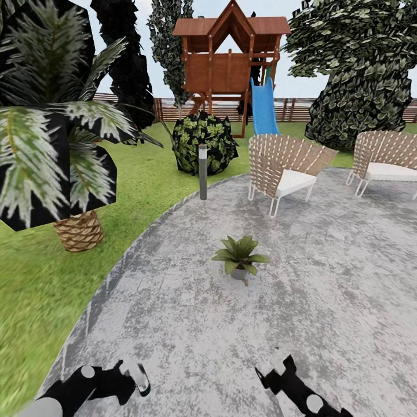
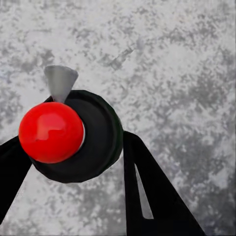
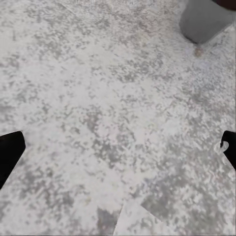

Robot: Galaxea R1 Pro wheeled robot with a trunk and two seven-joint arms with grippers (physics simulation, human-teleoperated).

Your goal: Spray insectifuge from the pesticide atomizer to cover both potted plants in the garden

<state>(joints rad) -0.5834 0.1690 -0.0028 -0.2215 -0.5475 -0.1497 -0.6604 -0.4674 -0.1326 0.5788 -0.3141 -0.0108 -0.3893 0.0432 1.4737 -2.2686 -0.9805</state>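
One potted plant (image 1: pixel 240 258), a small rosette of pointed green leaves in a grey pot, stands on the round grey patio (image 1: pixel 324 301) ahead of me. Its pot (image 3: pixel 204 19) appears in the right wrist view. The pesticide atomizer (image 2: pixel 101 132) is a dark round bottle seen from above, with a red ball top and a grey nozzle. My left gripper (image 2: pixel 73 140) is shut on it, low at the left in the head view (image 1: pixel 130 379). My right gripper (image 1: pixel 277 370) hangs open over bare paving (image 3: pixel 118 150), short of the plant.
A tall palm with a scaly trunk (image 1: pixel 80 230) stands on the lawn at left. A bollard lamp (image 1: pixel 202 172), a dark bush (image 1: pixel 204 142), two woven chairs (image 1: pixel 284 171) (image 1: pixel 382 162), and a wooden playhouse with a blue slide (image 1: pixel 263 107) lie beyond.
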